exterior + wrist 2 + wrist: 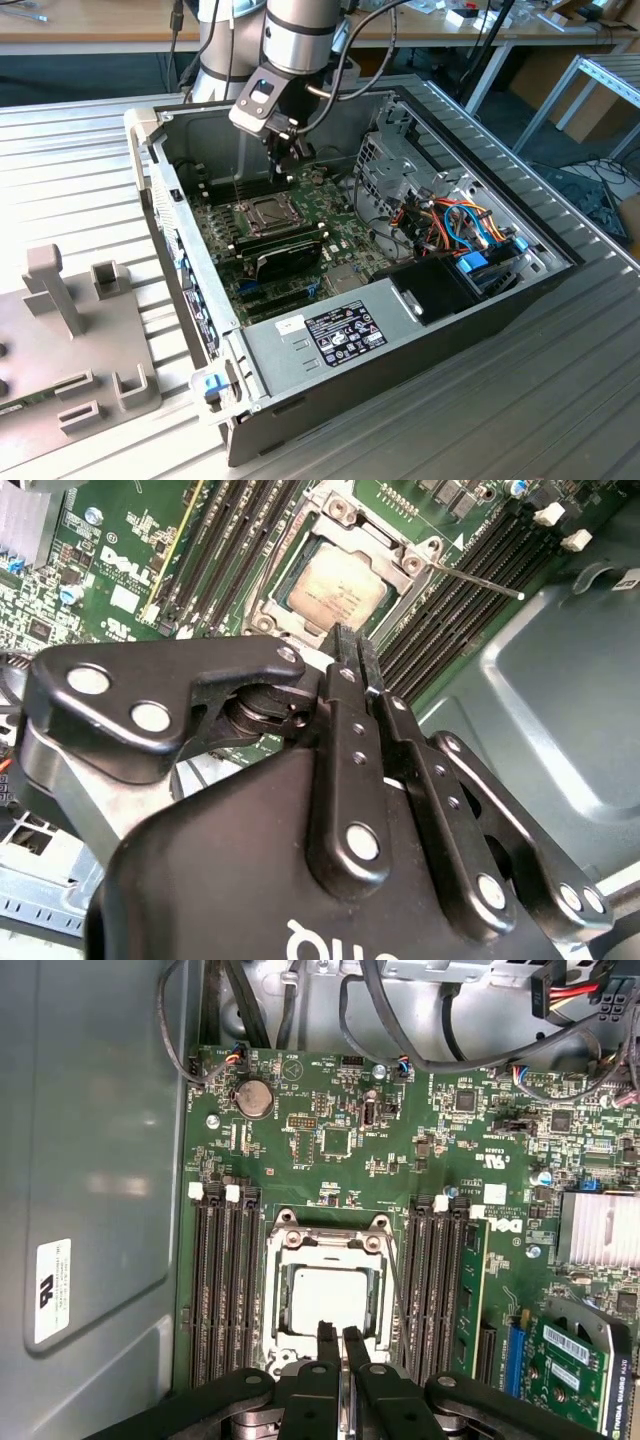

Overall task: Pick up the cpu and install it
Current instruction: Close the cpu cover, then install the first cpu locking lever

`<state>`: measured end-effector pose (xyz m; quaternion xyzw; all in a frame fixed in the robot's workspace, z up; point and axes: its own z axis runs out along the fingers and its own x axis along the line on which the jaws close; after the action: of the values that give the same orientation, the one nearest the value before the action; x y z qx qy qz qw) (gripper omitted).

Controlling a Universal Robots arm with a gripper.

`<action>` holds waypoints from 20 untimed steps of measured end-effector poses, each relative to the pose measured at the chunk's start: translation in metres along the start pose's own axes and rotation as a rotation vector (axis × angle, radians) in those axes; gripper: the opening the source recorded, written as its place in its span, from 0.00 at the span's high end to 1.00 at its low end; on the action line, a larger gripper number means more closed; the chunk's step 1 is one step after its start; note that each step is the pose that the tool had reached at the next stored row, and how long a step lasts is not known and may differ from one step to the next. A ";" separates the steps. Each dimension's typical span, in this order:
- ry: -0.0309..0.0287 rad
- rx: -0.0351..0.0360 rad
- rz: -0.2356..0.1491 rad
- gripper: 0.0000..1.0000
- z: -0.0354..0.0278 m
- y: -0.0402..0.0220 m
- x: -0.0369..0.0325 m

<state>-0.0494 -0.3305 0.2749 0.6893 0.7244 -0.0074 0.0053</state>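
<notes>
I see small flat square silver-grey cpu (330, 1300) seated in dark square metal-framed socket (290, 1232), mid green motherboard (330, 1110), btwn memory slot banks. Black two-finger gripper (336, 1332) pinched together, empty, tips over cpu edge. Pick+place look done; thin steel socket lever (480, 580) prob unlatched.

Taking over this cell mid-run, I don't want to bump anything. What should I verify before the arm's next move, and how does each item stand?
1. The cpu lies flat in the socket: ok.
2. The gripper carries nothing, fingers together: ok.
3. The fingertips are clear of the cpu's top: cannot tell.
4. The socket lever is latched down: cannot tell.
5. The cables run clear of the socket: ok.
</notes>
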 end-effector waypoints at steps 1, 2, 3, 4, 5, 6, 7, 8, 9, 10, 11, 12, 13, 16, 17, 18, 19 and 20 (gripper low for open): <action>-0.0001 0.0000 0.000 0.84 -0.0005 0.0000 0.0000; 0.0000 0.0000 0.000 0.84 -0.0011 0.0000 0.0000; 0.0000 0.0000 0.000 0.84 -0.0013 0.0000 0.0000; -0.0001 0.0000 0.000 0.84 -0.0013 0.0000 0.0000; -0.0001 0.0000 0.000 0.84 -0.0014 0.0000 0.0000; -0.0001 0.0000 0.000 0.84 -0.0014 0.0000 0.0000; -0.0001 0.0000 0.000 0.84 -0.0015 0.0000 0.0000; 0.0000 0.0000 0.000 0.84 -0.0015 0.0000 0.0000; -0.0001 0.0000 0.000 0.84 -0.0016 0.0000 0.0000; 0.0000 0.0000 0.000 0.84 -0.0017 0.0000 0.0000; 0.0000 0.0001 0.000 0.84 -0.0018 0.0000 0.0000; -0.0001 0.0001 0.000 0.84 -0.0018 0.0000 0.0000; -0.0001 0.0001 0.000 0.84 -0.0018 -0.0004 0.0000; -0.0001 -0.0009 0.000 0.84 -0.0017 -0.0086 0.0004; -0.0001 -0.0013 0.000 0.84 -0.0015 -0.0131 0.0006; -0.0002 -0.0015 0.000 0.84 -0.0014 -0.0156 0.0007; -0.0001 -0.0017 0.000 0.84 -0.0013 -0.0183 0.0009; -0.0001 -0.0018 0.000 0.84 -0.0011 -0.0213 0.0010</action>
<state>-0.0708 -0.3305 0.2760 0.6893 0.7244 -0.0068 0.0060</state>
